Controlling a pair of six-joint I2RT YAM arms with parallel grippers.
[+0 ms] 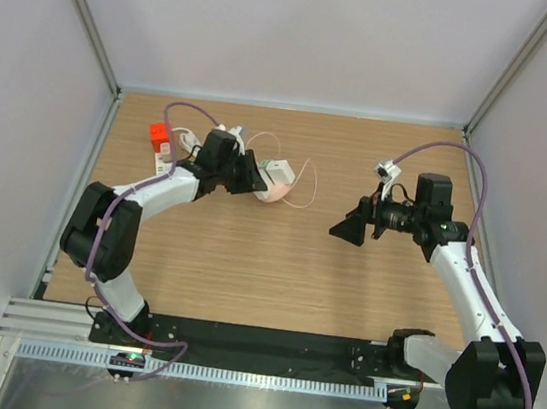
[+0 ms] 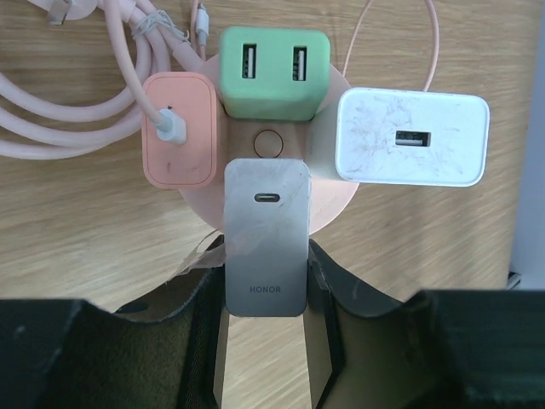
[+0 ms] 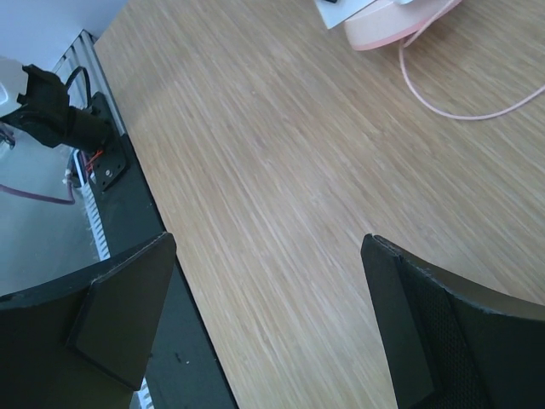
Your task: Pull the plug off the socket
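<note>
In the left wrist view, a round pink socket (image 2: 334, 211) hangs tilted above the wooden table with several plugs in it: green (image 2: 274, 72), pink (image 2: 179, 128), white (image 2: 413, 136) and a grey plug (image 2: 266, 230) marked HONOR. My left gripper (image 2: 266, 285) is shut on the grey plug, with one finger pressed on each of its sides. The top view shows the left gripper (image 1: 250, 174) right against the socket (image 1: 275, 196). My right gripper (image 1: 356, 226) hovers open over bare table, well right of the socket. Nothing is between its fingers (image 3: 128, 298).
A pink cable (image 2: 77, 111) coils left of the socket, and a thin loop (image 1: 301, 188) of it trails right. An orange-topped white item (image 1: 161, 141) lies at the back left. The black mounting rail (image 3: 128, 196) runs along the near table edge.
</note>
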